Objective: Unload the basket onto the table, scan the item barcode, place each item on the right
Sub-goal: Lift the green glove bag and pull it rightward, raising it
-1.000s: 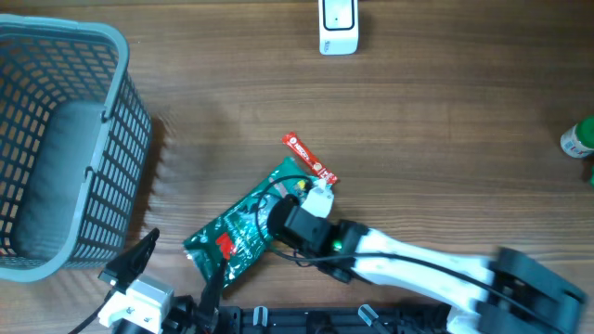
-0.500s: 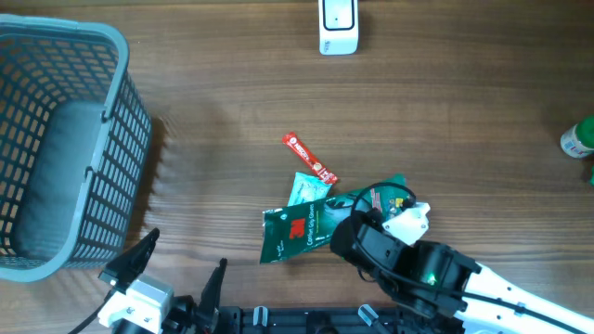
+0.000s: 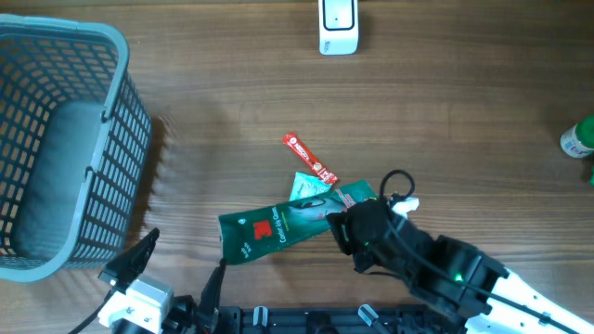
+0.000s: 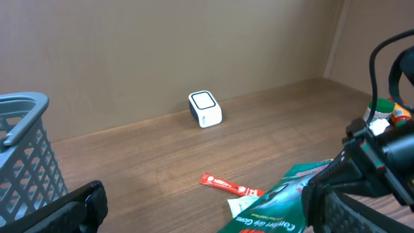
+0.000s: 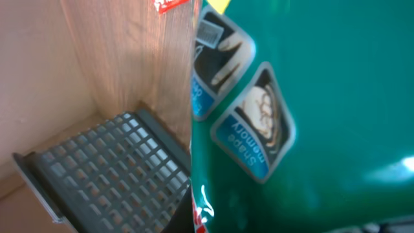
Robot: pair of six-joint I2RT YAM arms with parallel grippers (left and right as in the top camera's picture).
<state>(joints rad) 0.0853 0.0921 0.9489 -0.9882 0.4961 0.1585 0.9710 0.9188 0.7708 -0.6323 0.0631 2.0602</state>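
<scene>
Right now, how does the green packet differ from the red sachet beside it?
The green packet is broad and much larger; the red sachet is a slim strip. The green packet is clamped at one end in the shut right gripper and looks raised; the red sachet lies loose on the table, untouched. Both are flat printed packs, close together.

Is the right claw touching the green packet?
Touching. The overhead view shows the right claw shut on one end of the green packet, the rest of which sticks out sideways.
</scene>
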